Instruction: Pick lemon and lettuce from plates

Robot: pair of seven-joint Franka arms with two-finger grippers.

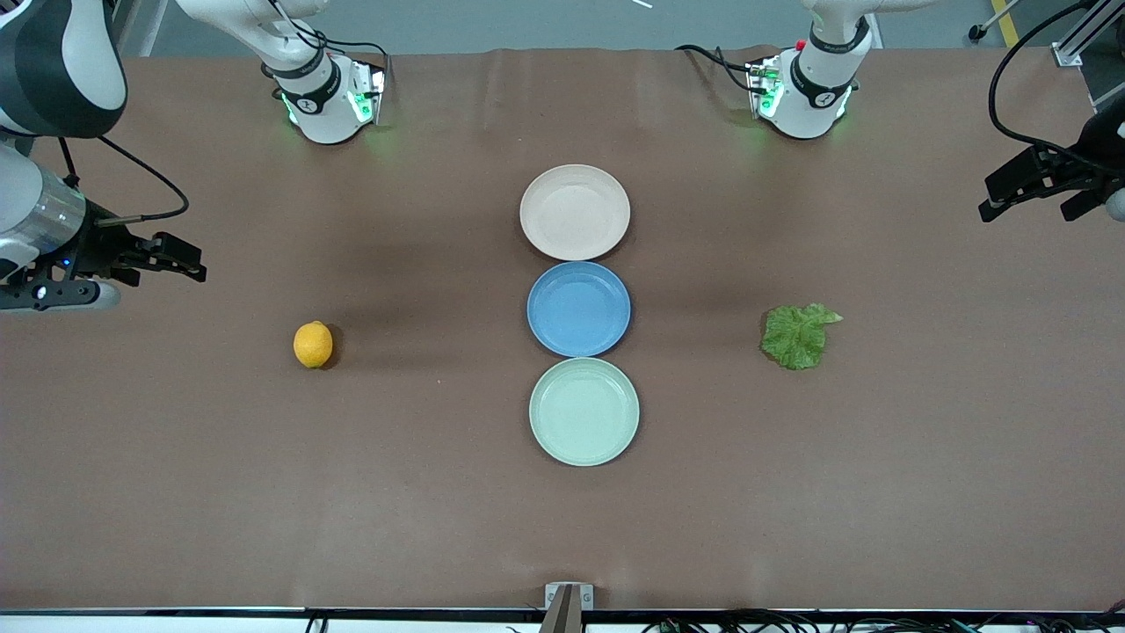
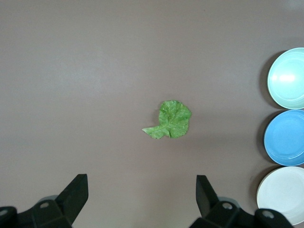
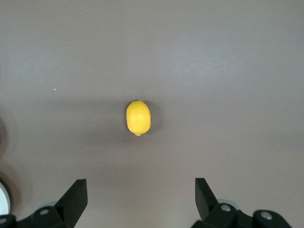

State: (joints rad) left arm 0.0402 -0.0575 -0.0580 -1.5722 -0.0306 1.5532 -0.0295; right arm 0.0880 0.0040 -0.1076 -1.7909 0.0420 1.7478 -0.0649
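Yellow lemon lies bare on the table toward my right arm's edge, lettuce toward my left arm's. All three plates are empty. Right gripper and left gripper hang wide open, so I'd judge the picking not yet begun.

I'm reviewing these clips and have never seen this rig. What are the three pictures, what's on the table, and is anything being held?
Two robot arms stand at a brown table. The wide picture looks down from across the table; the other two come from cameras on each arm's wrist.

In a row mid-table lie three bare plates: beige plate, blue plate, then green plate nearest the camera. The lemon lies on the table toward the right arm's end, the lettuce toward the left arm's end; neither is on a plate.

The right end effector and left end effector wait raised at their ends of the table, open, holding nothing.
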